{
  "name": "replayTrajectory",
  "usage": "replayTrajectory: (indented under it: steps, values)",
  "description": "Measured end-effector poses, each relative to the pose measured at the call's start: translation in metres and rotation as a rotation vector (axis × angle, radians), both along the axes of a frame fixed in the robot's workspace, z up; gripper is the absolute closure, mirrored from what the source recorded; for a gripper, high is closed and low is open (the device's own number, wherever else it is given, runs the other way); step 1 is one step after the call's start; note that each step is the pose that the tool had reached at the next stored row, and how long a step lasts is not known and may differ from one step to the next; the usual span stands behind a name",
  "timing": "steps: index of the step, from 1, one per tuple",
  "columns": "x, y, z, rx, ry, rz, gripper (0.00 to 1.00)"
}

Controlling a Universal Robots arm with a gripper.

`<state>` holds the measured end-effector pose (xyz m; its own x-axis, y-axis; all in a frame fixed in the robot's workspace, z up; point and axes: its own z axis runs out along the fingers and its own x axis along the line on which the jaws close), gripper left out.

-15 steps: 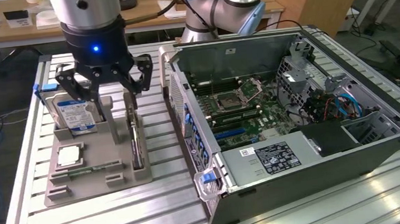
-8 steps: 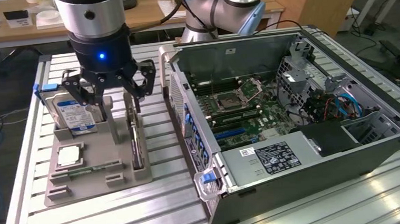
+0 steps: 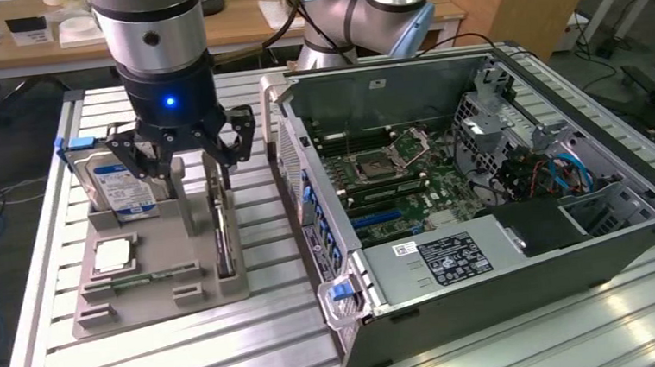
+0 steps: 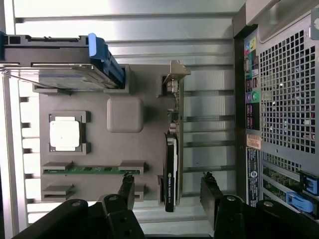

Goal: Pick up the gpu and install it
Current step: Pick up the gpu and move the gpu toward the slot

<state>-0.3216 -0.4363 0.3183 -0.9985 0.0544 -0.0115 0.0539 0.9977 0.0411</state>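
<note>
The gpu (image 3: 223,236) is a thin dark card standing on edge in a slot of the grey holder tray (image 3: 182,246). In the wrist view the gpu (image 4: 171,159) runs as a narrow slab with its metal bracket at one end. My gripper (image 3: 199,168) hangs just above the card's middle, open and holding nothing. The wrist view shows my gripper (image 4: 168,191) with its two dark fingertips (image 4: 126,185) on either side of the card's line, apart from it.
The tray (image 4: 149,124) also holds an upright silver hard drive (image 3: 123,187), a square silver chip (image 3: 114,255) and a green memory stick (image 3: 140,280). An open computer case (image 3: 478,190) with its motherboard (image 3: 402,178) lies at the exterior view's right, close beside the tray.
</note>
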Motion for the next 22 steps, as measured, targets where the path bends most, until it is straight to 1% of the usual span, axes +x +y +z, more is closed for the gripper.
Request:
replayTrajectory:
  steps: [5,9,13,22]
  values:
    - [0.0,0.0,-0.0001,0.0001,-0.0001,0.0,0.35]
    - [0.0,0.0,-0.0027,0.0001,-0.0001,0.0,0.35]
    - [0.0,0.0,-0.0086,0.0001,-0.0001,0.0,0.35]
    - [0.0,0.0,-0.0249,0.0001,-0.0001,0.0,0.35]
